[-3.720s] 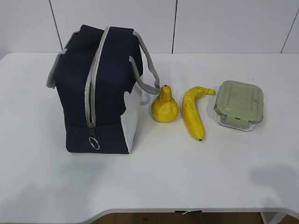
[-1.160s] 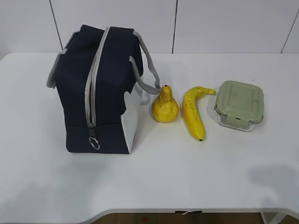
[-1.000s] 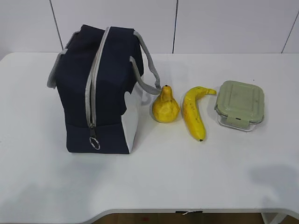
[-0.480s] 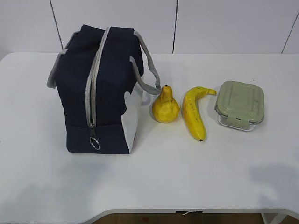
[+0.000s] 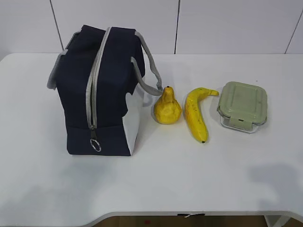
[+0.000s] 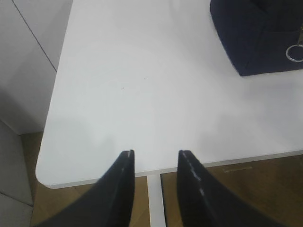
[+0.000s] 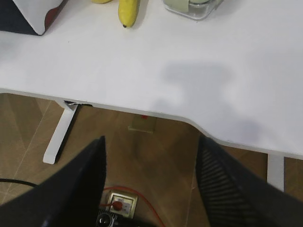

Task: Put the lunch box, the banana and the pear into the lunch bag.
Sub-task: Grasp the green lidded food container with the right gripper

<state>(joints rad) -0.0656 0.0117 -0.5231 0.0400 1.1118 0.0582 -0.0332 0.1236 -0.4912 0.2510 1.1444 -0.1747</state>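
The navy lunch bag (image 5: 102, 92) stands zipped on the left of the white table (image 5: 156, 179), its grey zipper down the front to a ring pull (image 5: 95, 145). To its right lie the pear (image 5: 167, 107), the banana (image 5: 195, 114) and the lunch box (image 5: 243, 106) with its sage-green lid. Neither arm shows in the exterior view. My left gripper (image 6: 155, 152) hovers open and empty over the table's near-left edge, the lunch bag's corner (image 6: 258, 38) far off at upper right. My right gripper (image 7: 150, 139) stands wide open and empty beyond the table's front edge, over the floor; the banana's tip (image 7: 128, 14) and the lunch box (image 7: 191, 7) lie far ahead.
A white panelled wall (image 5: 189, 23) runs behind the table. Below the front edge lie a wooden floor, a table leg (image 7: 59, 135) and a floor socket with a red cable (image 7: 117, 203).
The shadow on the table's near right has shifted slightly. The bag, fruit and lunch box have not moved.
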